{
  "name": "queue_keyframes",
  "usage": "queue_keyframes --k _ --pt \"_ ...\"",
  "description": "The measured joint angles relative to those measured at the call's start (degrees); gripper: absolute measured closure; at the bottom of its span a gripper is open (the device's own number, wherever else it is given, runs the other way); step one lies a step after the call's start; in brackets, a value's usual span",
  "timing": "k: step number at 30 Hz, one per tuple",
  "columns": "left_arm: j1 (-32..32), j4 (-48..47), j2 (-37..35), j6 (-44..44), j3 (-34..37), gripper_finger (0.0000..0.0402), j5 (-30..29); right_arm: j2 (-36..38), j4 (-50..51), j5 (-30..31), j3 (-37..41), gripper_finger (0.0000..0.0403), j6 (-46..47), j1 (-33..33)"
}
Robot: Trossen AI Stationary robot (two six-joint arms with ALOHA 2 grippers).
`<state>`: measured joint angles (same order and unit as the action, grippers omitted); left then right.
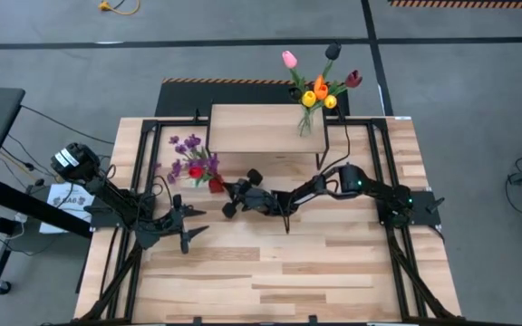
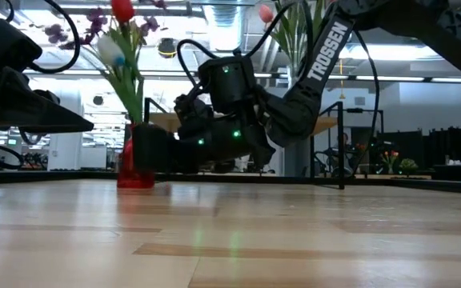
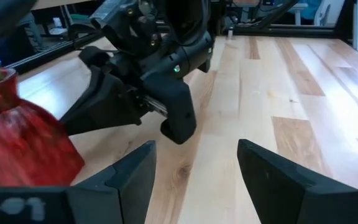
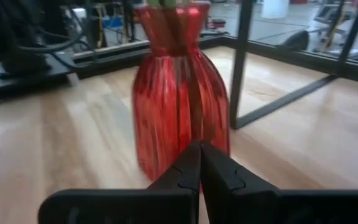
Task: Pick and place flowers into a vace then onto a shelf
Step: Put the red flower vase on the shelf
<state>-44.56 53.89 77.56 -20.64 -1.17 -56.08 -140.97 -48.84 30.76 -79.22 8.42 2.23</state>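
A red ribbed vase (image 4: 179,93) stands on the table left of the shelf (image 1: 252,127). It holds purple sprigs and a red tulip (image 1: 193,158), and it also shows in the low view (image 2: 137,164). My right gripper (image 4: 201,165) is shut, low over the table, and points at the vase's lower body from the right. My left gripper (image 3: 194,174) is open and empty, nearer the front left (image 1: 187,228). A second bunch of tulips (image 1: 320,86) stands in a clear vase (image 1: 306,119) on the shelf's far right corner. My right gripper's shut fingertips (image 4: 197,152) stand level at the red vase's lower body (image 4: 166,155), coming from the table's right side. I cannot tell whether they touch it. The vase stands upright on its base.
The shelf's thin black legs (image 4: 241,62) stand just behind and right of the red vase. A black frame (image 1: 143,163) runs along the table's sides. Bare planks (image 1: 279,272) lie toward the near edge.
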Motion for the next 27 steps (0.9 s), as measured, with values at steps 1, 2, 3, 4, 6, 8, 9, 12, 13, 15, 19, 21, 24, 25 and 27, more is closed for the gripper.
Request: queue_keyframes --k 1,2,3,4,6,8,9,12,13,15,19,21,24,25,27 --pt "0.00 -0.04 0.00 0.01 -0.10 0.0184 0.30 0.00 -0.15 -0.40 0.00 0.0403 -0.04 0.06" --pt "0.00 -0.02 0.00 0.00 -0.13 0.0184 0.34 0.04 -0.15 -0.85 0.00 0.0403 -0.06 0.11" --pt "0.00 -0.02 0.00 0.00 -0.15 0.0184 0.34 0.07 -0.15 -1.11 0.00 0.0403 -0.05 0.28" --pt "0.00 -0.02 0.00 -0.02 -0.15 0.0184 0.34 0.07 -0.15 -1.22 0.00 0.0403 -0.06 0.37" --pt "0.02 -0.02 0.00 -0.04 -0.15 0.0184 0.34 0.07 -0.15 -1.51 0.00 0.0403 -0.06 0.70" --pt "0.00 -0.01 0.00 -0.07 -0.17 0.0184 0.69 0.07 -0.09 -2.49 -0.26 0.0403 -0.35 0.88" --pt "0.00 0.04 0.00 -0.08 -0.17 0.0184 0.86 0.07 -0.07 -3.21 -0.55 0.0403 -0.83 1.04" --pt "0.00 0.29 0.00 -0.53 -0.17 0.0184 0.89 0.07 -0.09 -3.94 -1.89 0.0403 -2.51 1.52" --pt "0.00 0.45 0.00 -0.55 -0.17 0.0184 1.12 0.07 0.22 -3.95 -2.41 0.0403 -3.03 1.54" --pt "0.00 0.74 0.00 -0.58 -0.19 0.0184 1.82 0.07 0.83 -4.56 -3.38 0.0403 -4.17 1.60" --pt "0.02 0.79 0.00 -1.59 -0.21 0.0184 2.73 0.09 3.67 -7.26 -5.43 0.0403 -4.39 1.37" --pt "0.00 0.81 0.00 -2.09 -0.21 0.0184 3.33 0.09 5.50 -7.49 -5.87 0.0403 -4.67 1.41" --pt "-0.02 0.81 0.00 -2.51 -0.23 0.0184 3.54 0.09 6.96 -5.94 -5.88 0.0403 -6.75 2.17" --pt "-0.02 0.81 0.00 -2.51 -0.21 0.0184 3.72 0.09 7.24 -4.70 -5.88 0.0403 -7.31 2.70" --pt "-0.02 0.81 0.00 -2.51 -0.24 0.0184 3.88 0.09 8.29 -1.11 -5.88 0.0403 -8.44 3.86"
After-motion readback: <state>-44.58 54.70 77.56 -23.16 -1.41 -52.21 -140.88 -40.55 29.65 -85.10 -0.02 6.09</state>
